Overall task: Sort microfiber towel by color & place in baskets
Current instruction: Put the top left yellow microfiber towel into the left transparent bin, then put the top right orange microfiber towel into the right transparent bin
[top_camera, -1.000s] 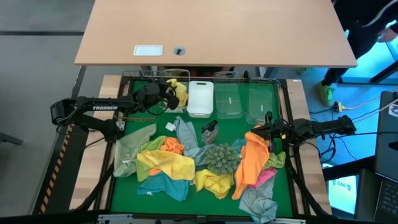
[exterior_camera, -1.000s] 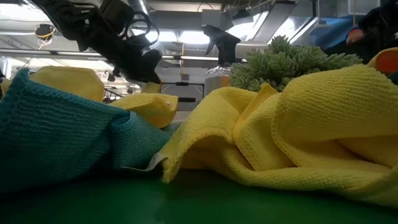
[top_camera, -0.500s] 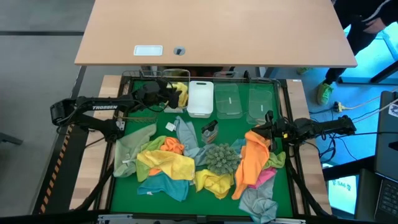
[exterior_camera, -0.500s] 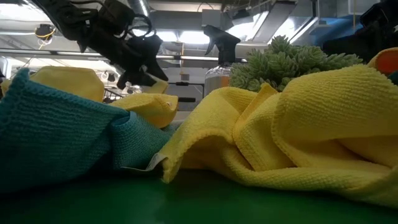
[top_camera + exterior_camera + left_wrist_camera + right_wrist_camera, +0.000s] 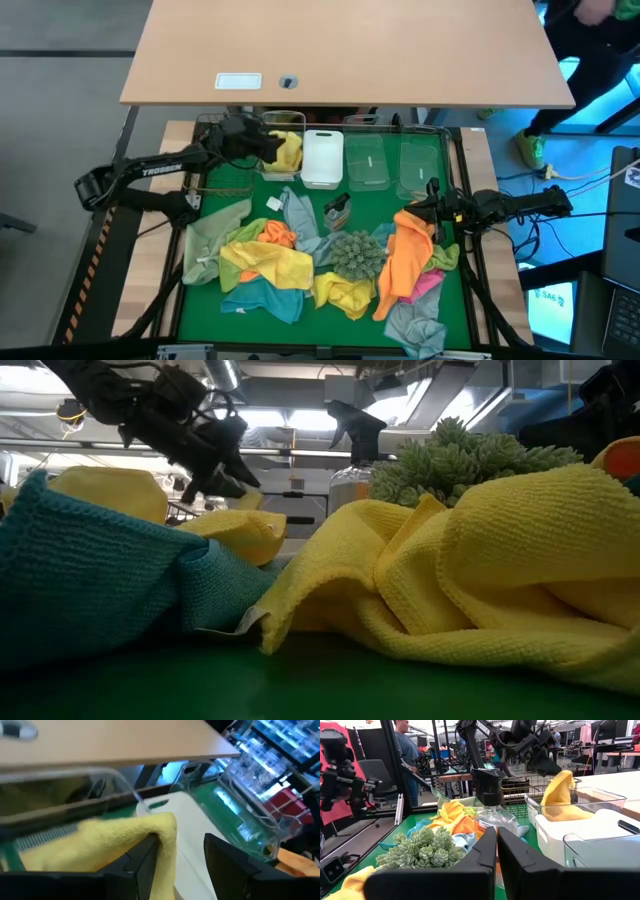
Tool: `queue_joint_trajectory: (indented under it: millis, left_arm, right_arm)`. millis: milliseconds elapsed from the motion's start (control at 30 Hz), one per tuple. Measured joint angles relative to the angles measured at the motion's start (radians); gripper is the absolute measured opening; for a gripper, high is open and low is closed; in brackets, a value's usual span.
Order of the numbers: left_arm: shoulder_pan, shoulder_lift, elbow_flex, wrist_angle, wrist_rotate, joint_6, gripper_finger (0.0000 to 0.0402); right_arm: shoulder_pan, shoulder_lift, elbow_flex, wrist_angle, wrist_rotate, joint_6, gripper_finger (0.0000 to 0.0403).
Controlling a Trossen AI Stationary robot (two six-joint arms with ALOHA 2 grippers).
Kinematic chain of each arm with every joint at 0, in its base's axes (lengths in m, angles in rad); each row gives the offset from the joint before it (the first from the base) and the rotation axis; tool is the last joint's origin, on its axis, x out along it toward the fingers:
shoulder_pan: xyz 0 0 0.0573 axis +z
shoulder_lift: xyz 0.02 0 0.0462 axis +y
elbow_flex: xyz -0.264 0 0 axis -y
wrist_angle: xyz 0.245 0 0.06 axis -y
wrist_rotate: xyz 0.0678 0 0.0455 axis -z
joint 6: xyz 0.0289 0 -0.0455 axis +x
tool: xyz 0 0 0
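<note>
- A tan desk (image 5: 340,50) stands beyond the green tabletop (image 5: 380,200).
- Grey floor (image 5: 60,120) lies to one side.
- A person (image 5: 409,750) stands among metal frames and an office chair (image 5: 372,775).
- Ceiling lights (image 5: 290,420) glow overhead.

We see bare green mat (image 5: 372,206) open just in front of the white basket (image 5: 322,158) and the clear baskets (image 5: 368,160) beside it. Nearer than that strip, a spray bottle (image 5: 337,209), a spiky ball (image 5: 356,254) and heaped towels (image 5: 262,262) block passage. Beside the white basket, a yellow towel (image 5: 288,148) fills one clear bin.
</note>
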State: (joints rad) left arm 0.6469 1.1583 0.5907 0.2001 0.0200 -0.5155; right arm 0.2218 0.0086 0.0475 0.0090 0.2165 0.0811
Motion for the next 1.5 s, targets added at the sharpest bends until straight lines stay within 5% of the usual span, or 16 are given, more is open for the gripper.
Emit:
queue_joint_trajectory:
  millis: [467, 733, 1200, 1500]
  left_arm:
    - [-0.022, -0.090, 0.002, -0.093, 0.115, 0.157, 0.0155]
    - [-0.124, -0.091, 0.002, -0.084, 0.125, 0.213, 0.0155]
    - [-0.254, -0.091, 0.002, -0.083, 0.112, 0.215, 0.0155]
    - [-0.296, -0.091, 0.002, -0.083, 0.015, 0.214, 0.0155]
  right_arm:
    - [0.000, 0.000, 0.000, 0.010, 0.000, 0.016, 0.0017]
    - [0.000, 0.000, 0.000, 0.182, -0.010, 0.080, 0.0019]
    - [0.000, 0.077, 0.198, 0.087, -0.138, 0.149, 0.0202]
    - [0.000, 0.305, 0.374, -0.068, -0.158, 0.181, 0.0211]
